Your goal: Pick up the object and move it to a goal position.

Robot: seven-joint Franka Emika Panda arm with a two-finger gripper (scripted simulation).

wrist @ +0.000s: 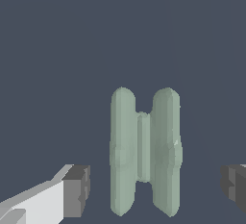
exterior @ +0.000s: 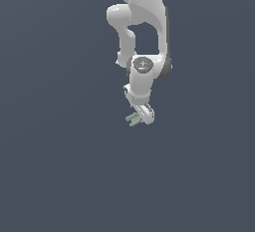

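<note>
the gripper [wrist: 153, 189] is spread wide and holds nothing, one dark finger [wrist: 77, 191] on each side of the object [wrist: 145, 151] without touching it. in the exterior view the pale green object [exterior: 133, 119] sits just below centre under the arm [exterior: 142, 37]. step, i judge: lining up the grasp; next, lower slightly, then close.

Exterior view: set well back from the Panda arm [exterior: 142, 42] and facing it, with the arm reaching toward the camera and downward against an even dark grey ground. The arm fills the upper centre.

Wrist view: mounted on the wrist, looking out past the gripper [wrist: 153, 187] at close range. A dark finger pad [wrist: 77, 190] shows at either side.

Shared ground: the pale green two-bar object [exterior: 133, 119] [wrist: 145, 151], tiny in the exterior view and large in the wrist view.
</note>
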